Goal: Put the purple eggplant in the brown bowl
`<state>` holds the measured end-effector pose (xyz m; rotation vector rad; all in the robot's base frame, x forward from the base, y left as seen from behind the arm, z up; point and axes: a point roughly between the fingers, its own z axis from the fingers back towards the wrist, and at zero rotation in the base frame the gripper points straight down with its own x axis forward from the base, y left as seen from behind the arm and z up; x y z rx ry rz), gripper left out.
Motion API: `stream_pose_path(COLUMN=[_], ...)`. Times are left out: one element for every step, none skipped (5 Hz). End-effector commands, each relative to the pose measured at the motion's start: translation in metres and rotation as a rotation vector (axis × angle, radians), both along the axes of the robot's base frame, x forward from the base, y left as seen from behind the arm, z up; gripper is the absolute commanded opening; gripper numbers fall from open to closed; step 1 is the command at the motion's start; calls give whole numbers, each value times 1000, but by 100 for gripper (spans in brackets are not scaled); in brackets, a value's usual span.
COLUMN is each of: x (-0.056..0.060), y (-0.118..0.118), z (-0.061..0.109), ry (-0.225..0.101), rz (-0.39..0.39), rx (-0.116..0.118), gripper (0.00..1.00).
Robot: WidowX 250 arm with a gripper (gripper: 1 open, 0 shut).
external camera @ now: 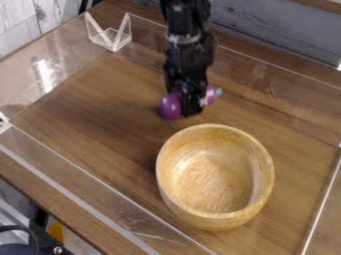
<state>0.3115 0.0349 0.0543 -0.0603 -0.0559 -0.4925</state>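
The purple eggplant [174, 104] hangs just above the wooden table, behind the rim of the brown bowl. My gripper [188, 95] points straight down and is shut on the eggplant, its black fingers [197, 90] clamping the middle so purple shows on both sides. The brown bowl [216, 174] sits upright in front of it, wide and hollow, with nothing inside. A small gap separates the eggplant from the bowl's far rim.
A clear plastic wall [80, 199] frames the wooden table [94, 120] on all sides. A clear triangular stand [110, 32] sits at the back left. The arm [184, 25] rises toward the top of the view.
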Motion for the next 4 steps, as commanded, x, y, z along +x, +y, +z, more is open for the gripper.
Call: stream_pose_path(x=[4,-5,-20,-35], y=[-1,-9,-24,-37], z=[56,79,85,85], ry=[-108,-123,-115,-97], rz=[43,77,82,67], rx=[40,46,36,25], gripper=[0,0,0,0])
